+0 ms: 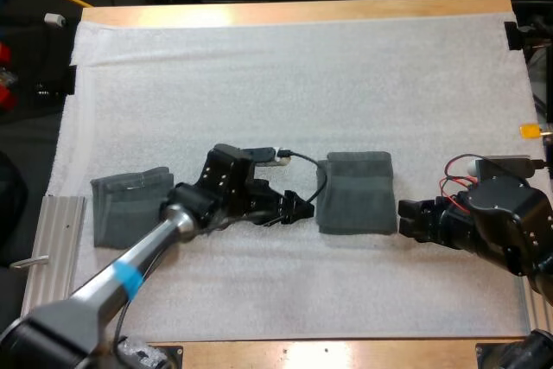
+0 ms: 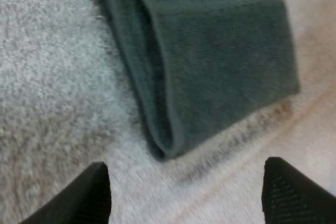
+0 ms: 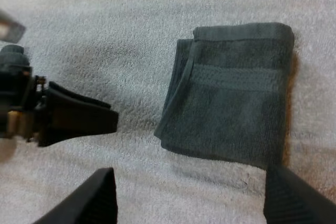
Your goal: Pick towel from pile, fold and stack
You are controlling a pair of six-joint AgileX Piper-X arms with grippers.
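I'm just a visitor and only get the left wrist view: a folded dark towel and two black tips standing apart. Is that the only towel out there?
Observer: No. The high view shows a second folded towel at the left side of the white mat, beside the left arm. Yours is the middle towel.
Operator: Is anything else near mine?
Observer: Yes. The right arm's jaws sit just off its opposite side, open and clear of it.
Operator: What does the whole towel look like?
Observer: In the right wrist view it is a slightly uneven folded rectangle, with an under layer sticking out at its left edge.
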